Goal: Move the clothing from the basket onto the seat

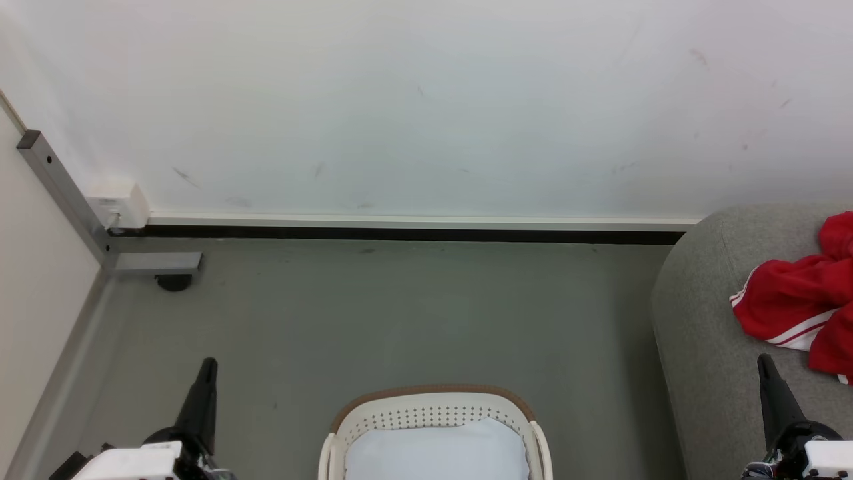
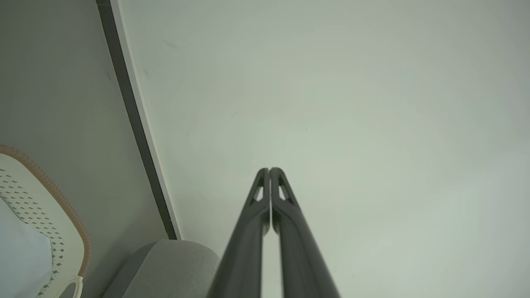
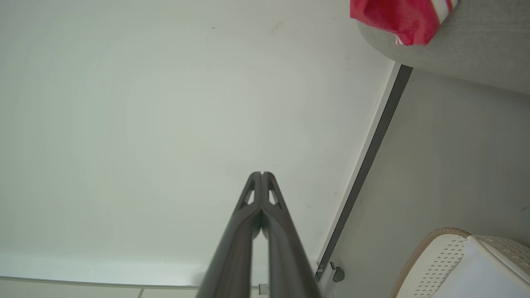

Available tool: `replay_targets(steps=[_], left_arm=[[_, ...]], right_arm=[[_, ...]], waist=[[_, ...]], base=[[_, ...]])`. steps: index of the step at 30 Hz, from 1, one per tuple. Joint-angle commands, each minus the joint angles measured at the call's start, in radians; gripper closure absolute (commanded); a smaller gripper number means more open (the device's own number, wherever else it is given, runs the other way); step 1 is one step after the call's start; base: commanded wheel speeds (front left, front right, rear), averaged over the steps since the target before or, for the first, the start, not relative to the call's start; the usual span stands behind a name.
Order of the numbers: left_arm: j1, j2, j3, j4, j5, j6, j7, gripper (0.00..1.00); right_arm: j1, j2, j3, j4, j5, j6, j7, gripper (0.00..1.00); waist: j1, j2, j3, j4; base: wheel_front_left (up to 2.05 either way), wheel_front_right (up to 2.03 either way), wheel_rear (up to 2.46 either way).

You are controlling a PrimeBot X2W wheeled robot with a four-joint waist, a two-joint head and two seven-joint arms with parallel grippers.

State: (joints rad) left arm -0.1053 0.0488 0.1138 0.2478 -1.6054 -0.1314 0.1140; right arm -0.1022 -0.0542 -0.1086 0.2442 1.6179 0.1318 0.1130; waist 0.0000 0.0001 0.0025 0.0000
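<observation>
The clothing [image 1: 796, 300] is cut off by the right edge of the head view, so its full spread cannot be seen. What shows is a crumpled bright red heap with a white hem and striped trim, and where one garment ends and another begins is hard to make out. It lies on the seat [image 1: 700, 333], set back from the seat's rounded end edge, and the seat itself runs out of view at the right and bottom. In the right wrist view a red fold with a white hem shows at the top edge, reaching the seat's rounded edge. The basket [image 1: 430, 392] stands on the floor [image 1: 400, 313], well apart from the wall [image 1: 426, 100] and beside the seat's end. The bottom edge cuts it off, leaving its far brown rim, perforated wall and part of the pale lining [image 1: 433, 453]. The right gripper [image 1: 764, 360] rises over the seat's near part. Its fingers are pressed together and hold nothing, and its height above the fabric cannot be judged. The clothing lies just beyond its tip and slightly to the right, not touching it. The left gripper [image 1: 208, 364] is also closed tight and empty. It hangs over the floor on the other side of the basket, well apart from the clothing.
</observation>
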Motion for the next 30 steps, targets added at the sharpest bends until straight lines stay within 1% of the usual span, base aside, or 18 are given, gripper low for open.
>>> replay_targets(steps=[1,30], left_arm=[[-0.008,0.002,0.003,-0.003,-0.013,0.001,0.004,1.0],[-0.008,0.002,0.003,-0.003,-0.013,0.001,0.004,1.0]], right_arm=[[-0.013,0.001,-0.004,0.003,-0.003,-0.002,-0.001,1.0],[-0.014,0.002,-0.006,0.003,-0.005,-0.002,0.001,1.0]], waist=[[0.0,-0.0001,0.0,0.0],[0.0,-0.0001,0.0,0.0]], base=[[0.0,0.0,0.0],[0.0,0.0,0.0]])
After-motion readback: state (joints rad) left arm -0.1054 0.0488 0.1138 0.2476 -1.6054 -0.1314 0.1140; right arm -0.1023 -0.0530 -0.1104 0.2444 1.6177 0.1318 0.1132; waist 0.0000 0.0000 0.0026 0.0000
